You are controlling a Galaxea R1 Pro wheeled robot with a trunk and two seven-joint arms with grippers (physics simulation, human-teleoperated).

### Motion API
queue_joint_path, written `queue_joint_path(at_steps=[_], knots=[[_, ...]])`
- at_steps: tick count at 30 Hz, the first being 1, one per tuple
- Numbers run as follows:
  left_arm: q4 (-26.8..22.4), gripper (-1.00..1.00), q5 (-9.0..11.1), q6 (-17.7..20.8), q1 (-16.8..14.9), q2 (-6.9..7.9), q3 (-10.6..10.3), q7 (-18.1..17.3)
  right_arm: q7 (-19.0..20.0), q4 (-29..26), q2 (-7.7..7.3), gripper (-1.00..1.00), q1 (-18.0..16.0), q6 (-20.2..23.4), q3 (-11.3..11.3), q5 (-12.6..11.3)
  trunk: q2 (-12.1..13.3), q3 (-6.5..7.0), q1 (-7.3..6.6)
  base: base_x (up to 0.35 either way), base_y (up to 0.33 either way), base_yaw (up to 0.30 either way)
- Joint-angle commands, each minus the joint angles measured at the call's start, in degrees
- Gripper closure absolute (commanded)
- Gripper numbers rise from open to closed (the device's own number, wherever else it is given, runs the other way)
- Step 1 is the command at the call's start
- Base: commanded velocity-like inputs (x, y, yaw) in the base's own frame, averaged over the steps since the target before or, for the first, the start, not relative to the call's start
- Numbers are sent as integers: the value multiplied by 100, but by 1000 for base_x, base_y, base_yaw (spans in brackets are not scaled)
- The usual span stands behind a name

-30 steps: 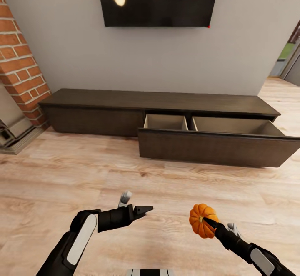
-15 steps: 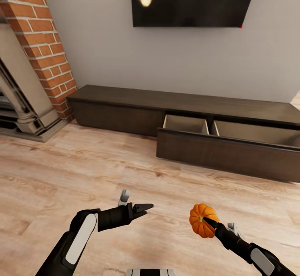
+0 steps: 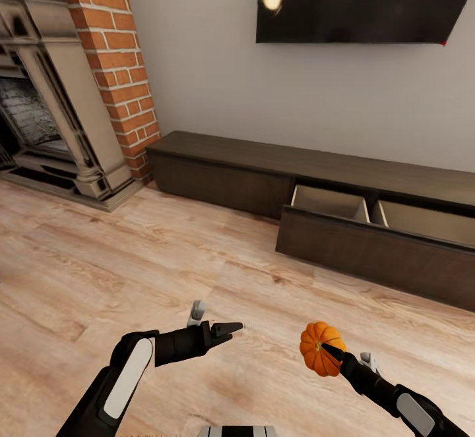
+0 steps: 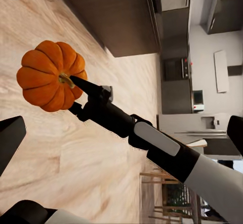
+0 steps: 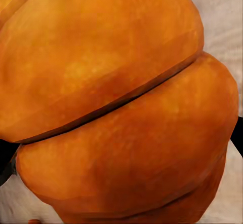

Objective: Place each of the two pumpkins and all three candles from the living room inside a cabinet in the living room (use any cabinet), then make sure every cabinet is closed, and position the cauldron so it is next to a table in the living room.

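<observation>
My right gripper (image 3: pixel 325 350) is shut on a bright-orange ribbed pumpkin (image 3: pixel 313 352), held above the wood floor at the lower right of the head view. The left wrist view has the same pumpkin (image 4: pixel 48 74) on the tip of the right arm, and it looms very close in the right wrist view (image 5: pixel 121 102). My left gripper (image 3: pixel 224 327) hangs open and empty to the pumpkin's left. The long dark-brown cabinet (image 3: pixel 224 170) runs along the far wall. Its right drawer (image 3: pixel 369 256) is pulled out, showing two pale beige compartments (image 3: pixel 330 203).
A stone fireplace (image 3: pixel 46 127) with a brick column (image 3: pixel 115 61) stands at the left. A black TV (image 3: pixel 356 2) hangs on the wall above the cabinet. Wood floor (image 3: pixel 132 252) stretches between me and the cabinet.
The view has swung to the left, so the cabinet and TV have slid right and the fireplace has come into sight. Both arms hold the same pose, the pumpkin still gripped.
</observation>
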Motion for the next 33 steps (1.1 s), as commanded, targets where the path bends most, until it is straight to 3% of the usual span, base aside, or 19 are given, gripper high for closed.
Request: queue_joint_path(at_steps=[1, 9, 33], knots=[[3, -100, 3, 23, -5, 2, -4, -13, 3, -6, -6, 100, -2, 37, 24, -80, -2, -4, -1, 0, 109, 290], [22, -100, 3, 23, -7, 2, 3, -13, 0, -6, -6, 100, -2, 37, 32, -80, -2, -4, -1, 0, 169, 290], [7, -100, 3, 23, -5, 2, 3, -13, -1, -6, -5, 100, -2, 38, 33, -71, -2, -4, -1, 0, 38, 289]])
